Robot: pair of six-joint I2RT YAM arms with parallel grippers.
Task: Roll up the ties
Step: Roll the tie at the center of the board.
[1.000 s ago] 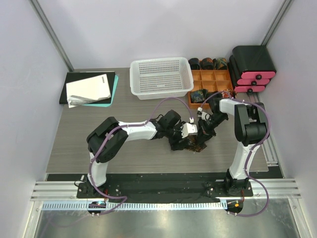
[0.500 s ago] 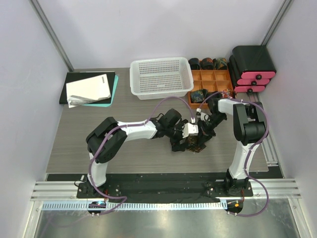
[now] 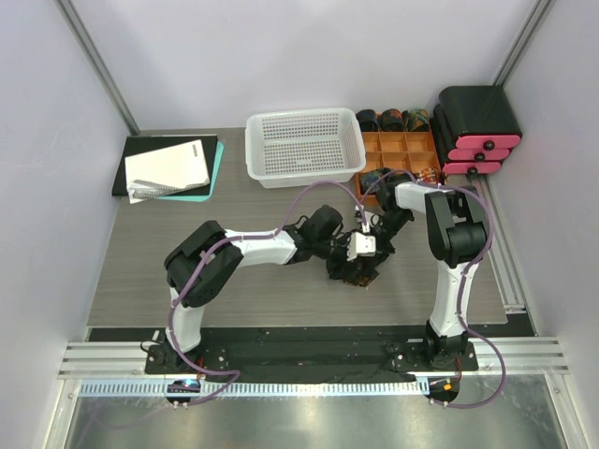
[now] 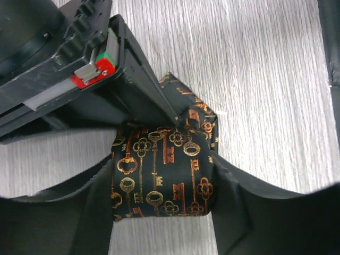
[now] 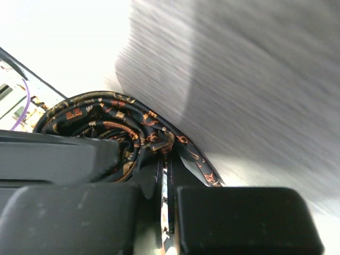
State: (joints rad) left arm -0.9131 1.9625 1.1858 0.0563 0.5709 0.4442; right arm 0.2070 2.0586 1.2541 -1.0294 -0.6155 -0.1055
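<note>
Black fabric necktie printed with gold-brown keys (image 4: 159, 186), coiled on the near side of the orange divided plastic tray (image 3: 412, 154), the left gripper closing across its roll and the right gripper (image 5: 164, 186) clenched on it; needed even tension to keep edges flush.

A: Overhead: bright, even, sharp edge to edge. Only soft, short shadows under the arms on the table (image 3: 140, 271). Mild sheen on the metal strip (image 3: 299, 421).
B: Left wrist: crisp on the tie (image 4: 159, 175), down to the gold print. Dark, soft left fingers (image 4: 53, 223).
A: Right wrist: blown-out white upper left. Smeared, blurred wood grain. Near right fingers (image 5: 249, 218) out of focus.
</note>
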